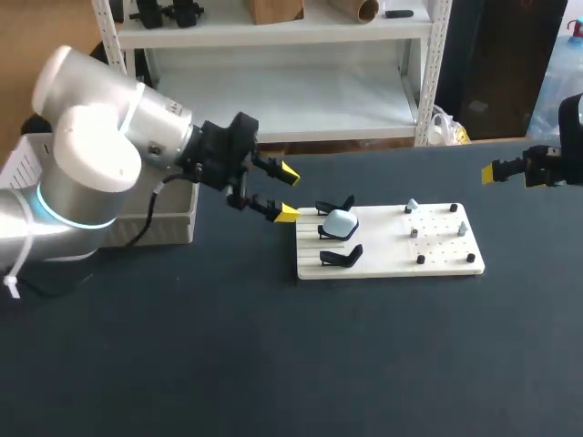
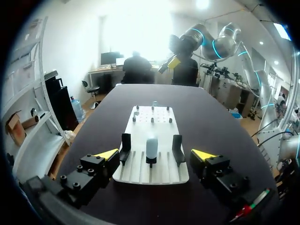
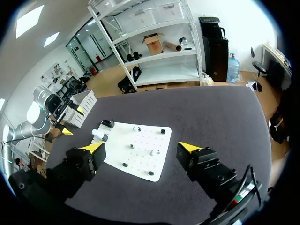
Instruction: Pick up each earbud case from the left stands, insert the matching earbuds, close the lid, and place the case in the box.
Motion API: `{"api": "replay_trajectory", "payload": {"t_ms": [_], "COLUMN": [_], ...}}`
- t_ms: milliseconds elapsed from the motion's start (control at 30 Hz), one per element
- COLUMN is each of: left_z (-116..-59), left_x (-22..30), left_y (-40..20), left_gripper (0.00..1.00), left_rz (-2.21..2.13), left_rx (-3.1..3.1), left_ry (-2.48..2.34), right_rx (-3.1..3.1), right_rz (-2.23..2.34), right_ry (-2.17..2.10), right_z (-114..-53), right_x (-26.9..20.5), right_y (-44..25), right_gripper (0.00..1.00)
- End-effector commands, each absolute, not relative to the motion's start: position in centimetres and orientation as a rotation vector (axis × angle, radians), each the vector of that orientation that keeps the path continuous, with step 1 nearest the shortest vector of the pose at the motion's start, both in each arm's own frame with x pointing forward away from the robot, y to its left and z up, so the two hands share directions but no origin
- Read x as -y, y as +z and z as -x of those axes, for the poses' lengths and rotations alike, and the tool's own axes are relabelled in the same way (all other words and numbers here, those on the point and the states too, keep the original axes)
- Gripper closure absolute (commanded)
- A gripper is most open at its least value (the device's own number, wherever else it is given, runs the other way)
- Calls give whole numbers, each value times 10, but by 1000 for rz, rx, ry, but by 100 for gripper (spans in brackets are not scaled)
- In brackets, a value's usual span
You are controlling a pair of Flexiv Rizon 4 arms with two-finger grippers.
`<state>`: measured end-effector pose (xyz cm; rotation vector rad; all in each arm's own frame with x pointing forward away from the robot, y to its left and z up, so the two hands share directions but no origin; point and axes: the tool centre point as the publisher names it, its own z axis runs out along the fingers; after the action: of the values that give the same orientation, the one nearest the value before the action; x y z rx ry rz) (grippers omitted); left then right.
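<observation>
A: State of the left claw (image 1: 287,193)?

B: Spread wide, clamped on nothing. Hovering over the dark bench (image 1: 273,364), just beside the slotted end of the white flat plastic board (image 1: 383,266).

A: And ahead of it?

B: Three black stands (image 1: 342,257) in a row on that slotted end. Seated upright on the middle one, a pale rounded earbud case (image 1: 341,222). Further along, on the pegged half, small pale earbuds (image 1: 412,207) among short black pegs (image 1: 420,259).

A: Right claw (image 3: 141,147)?

B: Likewise parted, gripping nothing. Held over the bench's right side, well apart from the board's pegged end.

A: Beyond that?

B: White open box (image 1: 173,218) by the bench's left edge, partly hidden by the left arm.
</observation>
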<state>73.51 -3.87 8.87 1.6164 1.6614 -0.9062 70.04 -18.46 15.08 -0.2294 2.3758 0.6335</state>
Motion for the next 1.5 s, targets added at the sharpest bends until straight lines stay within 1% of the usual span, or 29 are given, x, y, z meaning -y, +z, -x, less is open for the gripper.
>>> {"api": "replay_trajectory", "payload": {"t_ms": [33,233,300,400,467,600,633,700,933,967,1000,1033,1067,1200,1233,1267,1333,1500], "left_z": [-739,-732,-731,-732,-732,-730,-729,-729,-735,-736,-737,-738,-738,-740,-740,-742,-743,-747], "left_x": [44,50,52,57,61,67,69,71,78,79,79,80,80,83,84,85,87,92], "left_y": [81,66,62,55,49,40,38,34,27,27,26,26,26,24,23,23,23,21], "left_gripper": [0,0,7,9,15,20,25,27,39,39,44,52,53,51,46,44,49,51], "left_rz": [-1643,-1678,-1680,-1677,-1681,-1694,-1695,-1700,-1689,-1687,-1685,-1683,-1683,-1682,-1683,-1683,-1681,-1675], "left_rx": [-1618,-1585,-1581,-1580,-1575,-1558,-1556,-1555,-1568,-1569,-1570,-1571,-1571,-1572,-1572,-1574,-1575,-1577], "left_ry": [-936,-949,-954,-961,-945,-925,-919,-920,-919,-919,-919,-920,-920,-919,-918,-918,-919,-921], "right_rx": [-2375,-2375,-2375,-2375,-2375,-2375,-2375,-2375,-2375,-2375,-2375,-2375,-2375,-2375,-2375,-2375,-2375,-2375], "right_rz": [231,231,231,231,231,231,231,231,231,231,231,231,231,231,231,231,231,231], "right_ry": [636,636,636,636,636,636,636,636,636,636,636,636,636,636,636,636,636,636], "right_z": [-700,-700,-700,-700,-700,-700,-700,-700,-700,-700,-700,-700,-700,-700,-700,-700,-700,-700], "right_x": [185,185,185,185,185,185,185,185,185,185,185,185,185,185,185,185,185,185], "right_y": [150,150,150,150,150,150,150,150,150,150,150,150,150,150,150,150,150,150], "right_gripper": [0,0,0,0,0,0,0,0,0,0,0,0,0,0,0,0,0,0]}}
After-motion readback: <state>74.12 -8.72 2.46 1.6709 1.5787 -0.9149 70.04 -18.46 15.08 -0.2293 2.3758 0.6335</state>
